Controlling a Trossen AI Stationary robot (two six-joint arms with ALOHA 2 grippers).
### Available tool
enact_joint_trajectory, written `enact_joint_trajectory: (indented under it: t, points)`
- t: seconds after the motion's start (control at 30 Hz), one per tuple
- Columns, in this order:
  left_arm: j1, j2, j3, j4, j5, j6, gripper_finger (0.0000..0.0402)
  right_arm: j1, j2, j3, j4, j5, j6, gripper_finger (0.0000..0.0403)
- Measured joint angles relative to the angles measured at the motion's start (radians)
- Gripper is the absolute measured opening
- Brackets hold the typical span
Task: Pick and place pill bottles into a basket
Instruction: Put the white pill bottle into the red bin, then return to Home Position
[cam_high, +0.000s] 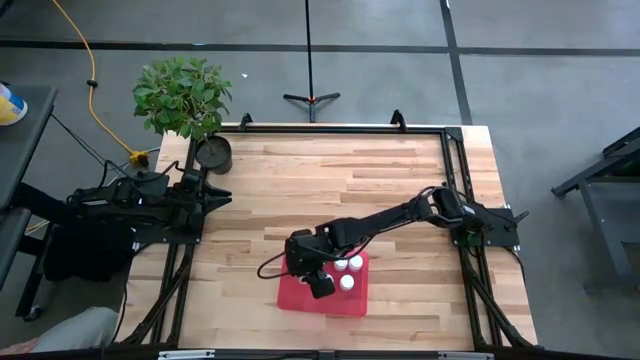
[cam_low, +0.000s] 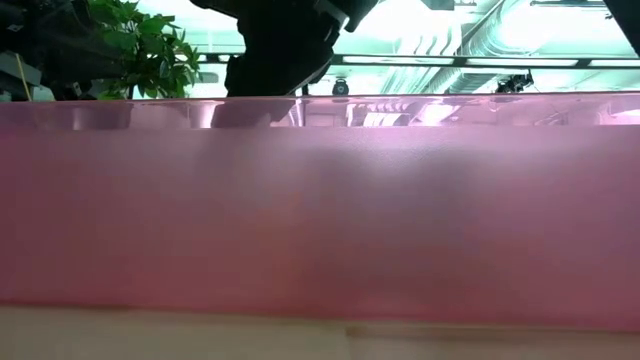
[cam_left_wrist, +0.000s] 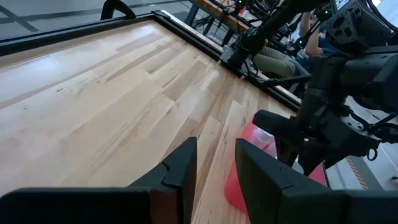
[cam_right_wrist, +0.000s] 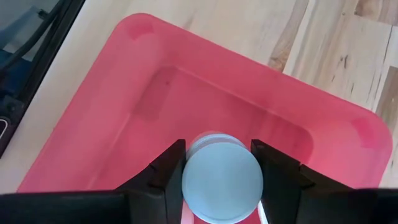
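Gripping a pill bottle (cam_right_wrist: 222, 180) between its jaws, right gripper (cam_right_wrist: 219, 171) hangs over basket (cam_right_wrist: 93, 124).

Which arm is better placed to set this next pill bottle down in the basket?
The right. Its gripper is shut on a pill bottle directly above the red basket. The left gripper is part open and empty, parked at the table's left edge.

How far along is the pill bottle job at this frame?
Done: three white-capped bottles stand in the basket. In hand: the right gripper is shut on another bottle above the basket floor. Left: releasing it; no other bottles show on the table. The left gripper waits, part open.
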Motion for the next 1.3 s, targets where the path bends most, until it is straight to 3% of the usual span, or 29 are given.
enact_joint_trajectory:
  t: [0.97, 1.3]
  points:
    - [0.0, 0.0, 0.001, 0.0, 0.0, 0.0, 0.0145, 0.023, 0.05, 0.013, 0.045, -0.046, 0.071, 0.0148]
    - [0.0, 0.0, 0.001, 0.0, 0.0, 0.0, 0.0145, 0.023, 0.051, 0.013, 0.046, -0.056, 0.08, 0.0245]
